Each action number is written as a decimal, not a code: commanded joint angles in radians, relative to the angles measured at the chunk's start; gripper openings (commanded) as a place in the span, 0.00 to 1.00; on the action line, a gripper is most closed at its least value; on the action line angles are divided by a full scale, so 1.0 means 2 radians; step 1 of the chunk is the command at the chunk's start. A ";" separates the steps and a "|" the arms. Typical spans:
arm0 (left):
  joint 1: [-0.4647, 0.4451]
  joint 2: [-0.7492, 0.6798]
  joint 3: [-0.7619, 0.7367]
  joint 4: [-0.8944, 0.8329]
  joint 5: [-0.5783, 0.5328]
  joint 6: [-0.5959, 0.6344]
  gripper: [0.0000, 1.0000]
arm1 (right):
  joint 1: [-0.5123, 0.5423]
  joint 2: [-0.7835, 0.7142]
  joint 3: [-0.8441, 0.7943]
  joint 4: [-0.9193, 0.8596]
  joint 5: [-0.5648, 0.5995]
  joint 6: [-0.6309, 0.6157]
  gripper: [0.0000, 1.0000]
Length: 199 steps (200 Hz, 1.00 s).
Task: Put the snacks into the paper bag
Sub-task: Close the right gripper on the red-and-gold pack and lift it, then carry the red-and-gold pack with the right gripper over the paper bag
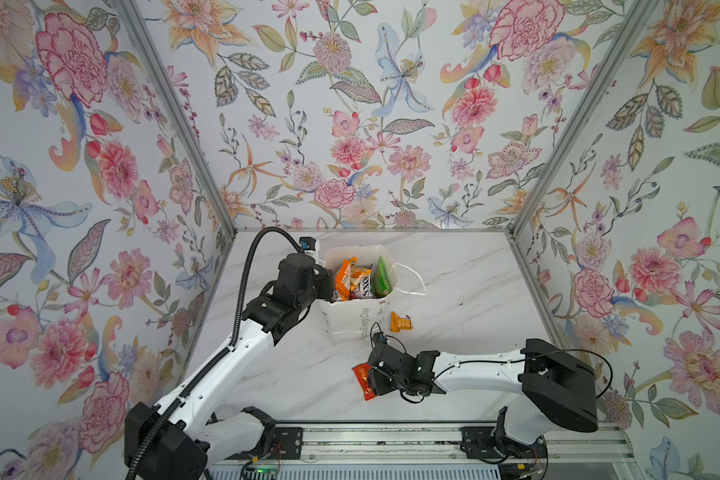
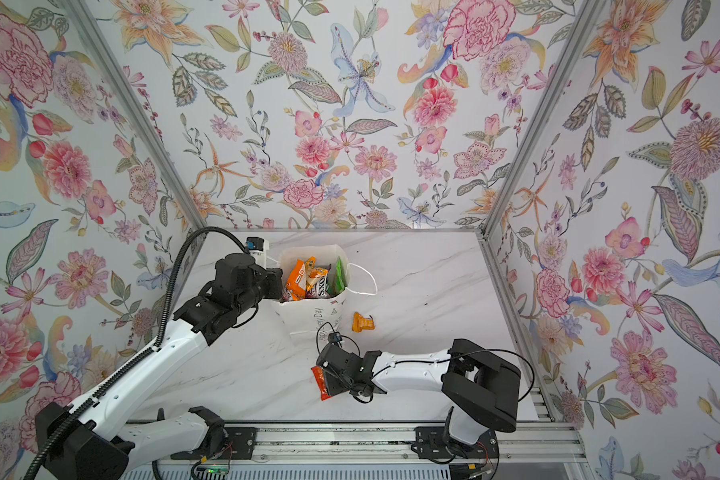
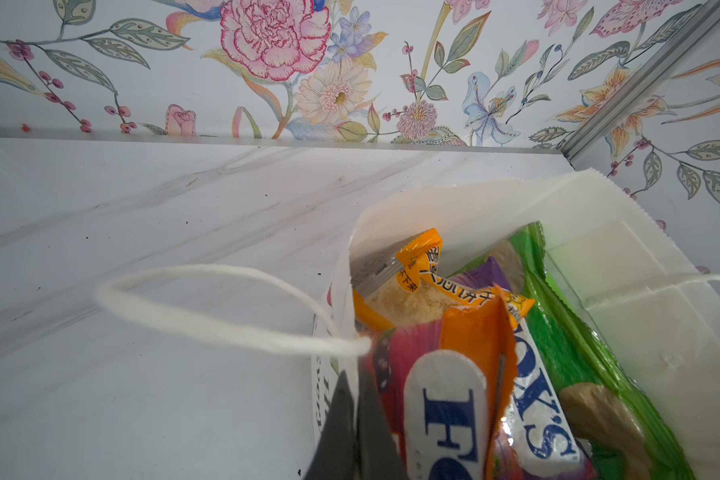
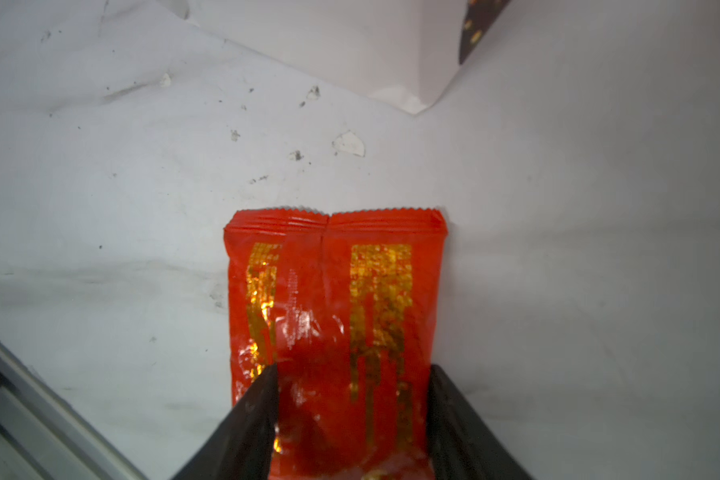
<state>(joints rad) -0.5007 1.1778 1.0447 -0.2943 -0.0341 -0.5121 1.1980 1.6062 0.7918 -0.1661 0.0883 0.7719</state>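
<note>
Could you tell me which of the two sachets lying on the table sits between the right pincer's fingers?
The red sachet with gold print; the orange sachet lies apart, beside the bag.

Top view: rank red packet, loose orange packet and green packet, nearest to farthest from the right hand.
1. Red packet, under the right hand.
2. Orange packet, on the table beside the paper bag.
3. Green packet, inside that bag.
</note>
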 commanded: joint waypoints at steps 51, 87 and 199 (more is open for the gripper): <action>0.000 -0.022 -0.003 0.035 -0.018 0.001 0.00 | 0.004 0.000 0.004 -0.012 -0.017 -0.003 0.25; 0.000 -0.021 -0.003 0.034 -0.018 0.001 0.00 | 0.003 -0.022 0.001 -0.013 -0.009 0.002 0.17; -0.001 -0.020 0.001 0.033 -0.019 0.003 0.00 | 0.003 -0.106 0.007 -0.067 0.032 0.011 0.06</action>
<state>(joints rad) -0.5007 1.1721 1.0405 -0.2939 -0.0345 -0.5121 1.1980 1.4750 0.7837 -0.2260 0.0982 0.7906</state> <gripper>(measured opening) 0.044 0.071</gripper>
